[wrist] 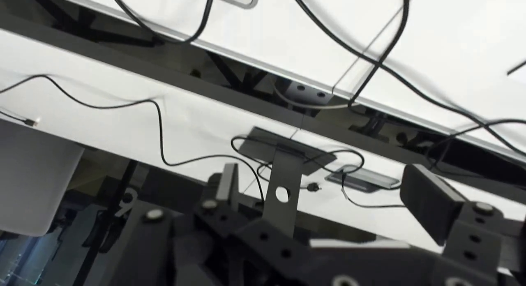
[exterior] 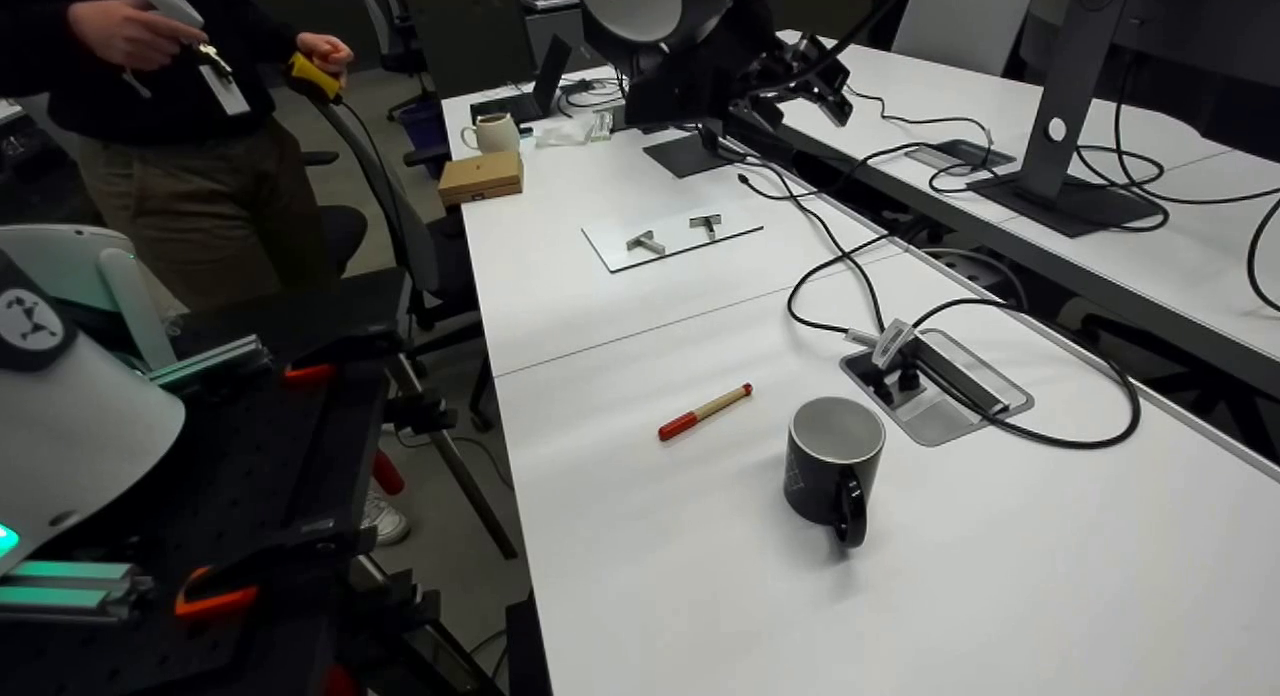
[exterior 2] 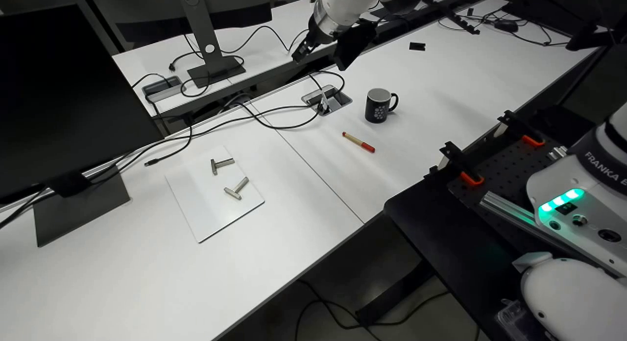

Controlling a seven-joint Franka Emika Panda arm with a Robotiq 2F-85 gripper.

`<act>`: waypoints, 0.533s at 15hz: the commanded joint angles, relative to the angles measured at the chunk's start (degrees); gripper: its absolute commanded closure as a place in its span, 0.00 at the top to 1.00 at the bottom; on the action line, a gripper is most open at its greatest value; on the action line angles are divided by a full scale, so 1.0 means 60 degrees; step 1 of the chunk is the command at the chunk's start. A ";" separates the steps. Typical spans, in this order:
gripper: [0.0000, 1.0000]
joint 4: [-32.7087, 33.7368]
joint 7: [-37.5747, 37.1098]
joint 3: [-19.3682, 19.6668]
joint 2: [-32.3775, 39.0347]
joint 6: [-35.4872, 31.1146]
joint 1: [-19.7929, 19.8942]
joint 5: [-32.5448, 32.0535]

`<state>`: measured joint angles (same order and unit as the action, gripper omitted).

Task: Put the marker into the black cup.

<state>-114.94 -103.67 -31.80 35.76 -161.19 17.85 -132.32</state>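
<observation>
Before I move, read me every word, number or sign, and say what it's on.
"DELL": monitor stand, in both exterior views.
"FRANKA E": robot arm base, cut off at picture edge.
Black mug: light dot mark, no readable letters.
Round arm badge: symbol, no letters.
Wrist view: blurred 9-like shape, cannot confirm.

On the counter (exterior: 640, 576), in both exterior views: marker (exterior: 706, 411), one; black cup (exterior: 825, 481), one; thin white board (exterior 2: 210, 211), one; T-shaped metal pieces (exterior 2: 232, 193), two. Cable boxes (exterior: 938, 419), two, in both exterior views; orange clamp handles (exterior: 222, 603), two, likewise. Pale mug (exterior: 497, 133), one; laptop (exterior: 508, 108), one; person (exterior: 190, 166), one; all three in an exterior view. Monitors (exterior 2: 68, 106), two, in an exterior view; small flat black piece (exterior 2: 417, 46), one, there also. Fingers (wrist: 427, 204), two, in the wrist view. Black cables (wrist: 378, 64), several, overlapping in all views; exact number cannot be told.
</observation>
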 commanded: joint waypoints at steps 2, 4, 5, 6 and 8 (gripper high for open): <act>1.00 0.0062 0.2723 0.1977 -0.0053 -0.0670 -0.1640 0.3187; 1.00 -0.0036 0.4052 0.2424 0.0066 -0.0639 -0.2078 0.4724; 1.00 -0.0108 0.4695 0.2571 0.0109 -0.0555 -0.2260 0.5495; 1.00 -0.0209 0.5391 0.2290 0.0227 -0.0343 -0.2050 0.6118; 1.00 -0.0280 0.6537 0.2157 0.0389 -0.0199 -0.2059 0.7299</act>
<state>-115.75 -74.15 -18.33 36.96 -163.53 5.70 -97.75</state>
